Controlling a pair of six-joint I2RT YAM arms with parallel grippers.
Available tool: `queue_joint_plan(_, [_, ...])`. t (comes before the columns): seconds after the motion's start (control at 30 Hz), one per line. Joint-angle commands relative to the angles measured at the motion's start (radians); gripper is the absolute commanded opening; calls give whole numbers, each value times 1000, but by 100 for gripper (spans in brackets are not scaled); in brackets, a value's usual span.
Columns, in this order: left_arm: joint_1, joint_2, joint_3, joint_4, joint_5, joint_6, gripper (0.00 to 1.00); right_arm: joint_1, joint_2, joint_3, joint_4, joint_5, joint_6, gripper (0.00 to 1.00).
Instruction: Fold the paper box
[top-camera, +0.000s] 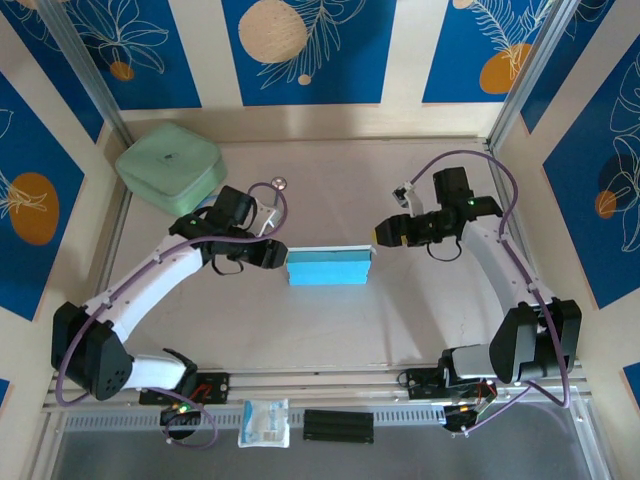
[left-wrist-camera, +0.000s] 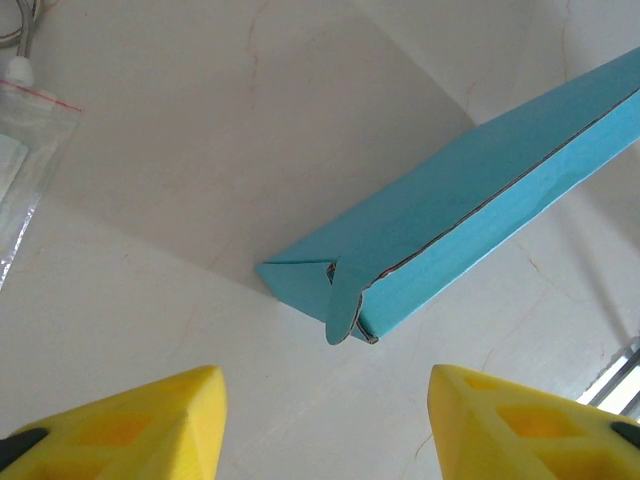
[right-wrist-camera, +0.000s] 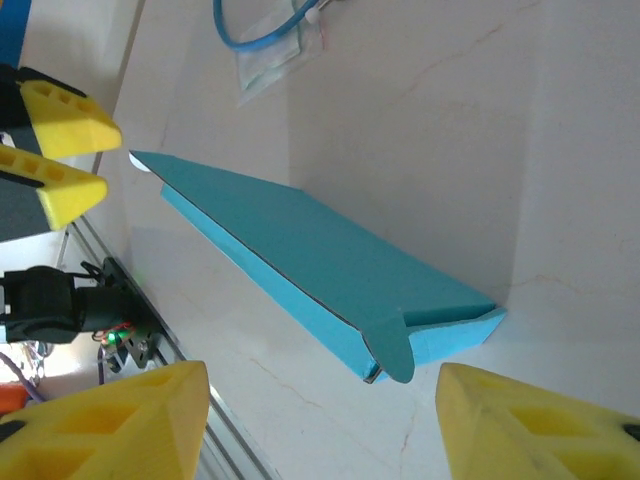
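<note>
Paper box (top-camera: 328, 268), slim teal-blue card rectangle, lying closed at mid-table, long sides running left to right, between the two grippers. Beneath it, pale marbled table top (top-camera: 330, 330). At the far left corner, well apart from the box, mint-green rounded square case (top-camera: 170, 165). Left gripper (left-wrist-camera: 325, 400) just beside the box's left end, yellow fingers spread apart, clamped on nothing, box end ahead of the tips and untouched. Right gripper (right-wrist-camera: 322, 400) just beside the right end, likewise spread, nothing between the fingers. On the near rail, between the arm bases, small clear plastic packet (top-camera: 264, 422). At each box end, small rounded teal tab (left-wrist-camera: 343, 300) lying outside over the end face.
</note>
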Motion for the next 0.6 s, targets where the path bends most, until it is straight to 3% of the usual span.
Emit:
queue_joint_plan(0.0, [-12,7,24,29,-10,-34,53,40,-1,-13,3,18,-1,56])
queue_joint_plan(0.2, [-18,20,9,59,-19,-80,48,116,24,-26,23,191,-6,43])
queue_joint_plan(0.47, [-28,37,4,62,-2,-87,46,127,-36,-81,78,261,-4,47])
queue_joint_plan(0.57, [-33,47,4,59,-4,-88,46,129,-44,-96,94,267,-4,44])
